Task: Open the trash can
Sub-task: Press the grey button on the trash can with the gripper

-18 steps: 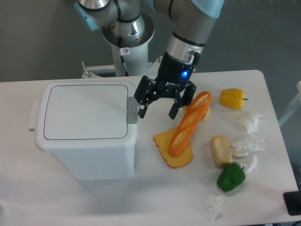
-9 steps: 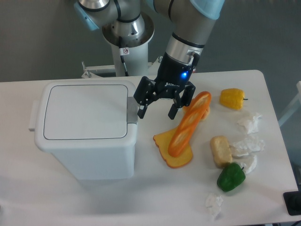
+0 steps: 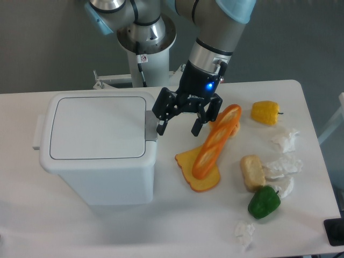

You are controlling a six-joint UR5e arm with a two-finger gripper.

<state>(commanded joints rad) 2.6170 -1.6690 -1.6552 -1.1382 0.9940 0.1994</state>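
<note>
The bin (image 3: 99,148) stands at 9 o'clock on the tabletop (image 3: 177,220), lid flat and shut. The gripper (image 3: 178,127) hangs just beside its grey button (image 3: 150,127), at 3 o'clock of the lid, jaws spread wide and holding nothing.

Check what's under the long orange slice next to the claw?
The long orange slice lies across a flat yellow-orange piece on the table. Whatever the slice covers is hidden. The open claw holds nothing.
</note>
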